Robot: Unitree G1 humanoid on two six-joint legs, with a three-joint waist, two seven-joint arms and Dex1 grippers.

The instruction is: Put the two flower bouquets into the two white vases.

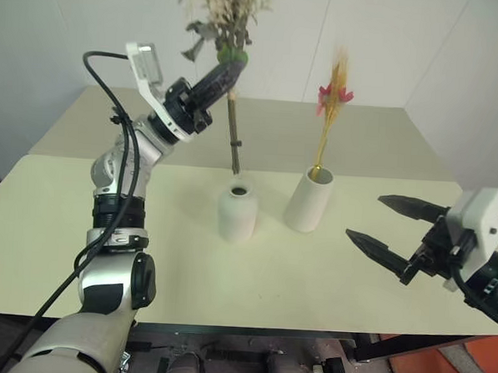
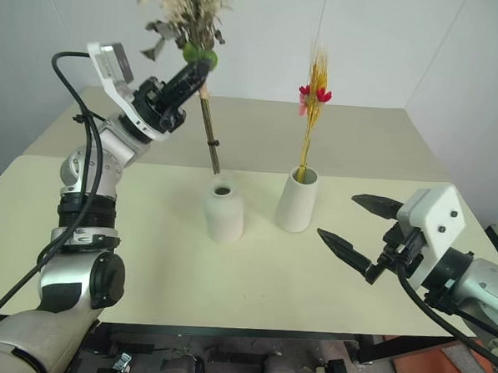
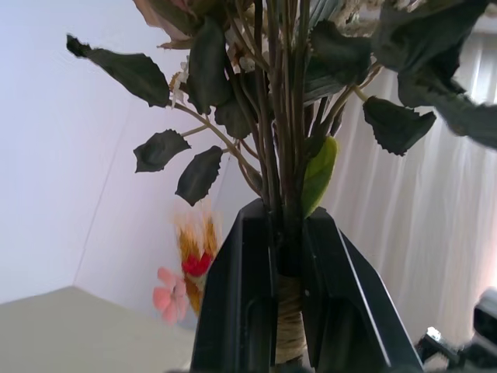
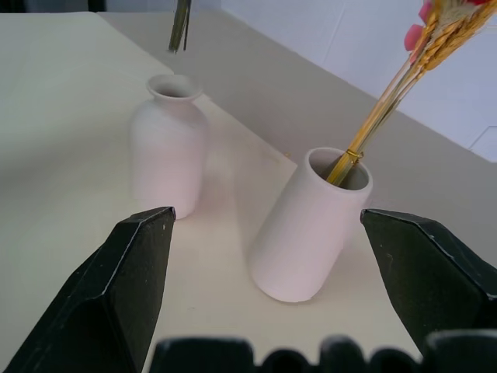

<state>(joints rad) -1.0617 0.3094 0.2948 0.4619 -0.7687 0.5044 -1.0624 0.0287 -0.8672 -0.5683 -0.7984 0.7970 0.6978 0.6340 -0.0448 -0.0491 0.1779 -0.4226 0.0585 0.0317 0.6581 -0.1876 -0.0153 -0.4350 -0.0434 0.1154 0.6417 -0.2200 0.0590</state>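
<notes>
The left gripper (image 1: 227,72), jaws clamped on the bushy bunch (image 1: 227,18) at the frame's top, holds its stems above the bottle vase (image 1: 237,208), whose small mouth they could miss and tip it; the right gripper (image 1: 395,229) waits with jaws wide apart.

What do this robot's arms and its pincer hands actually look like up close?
Each arm is a chain of rounded silver-grey segments joined by black rings. A black cable loops along the left arm. The left gripper and right gripper each have two black, tapering, wedge-shaped fingers, and each wrist carries a white boxy camera housing.
</notes>
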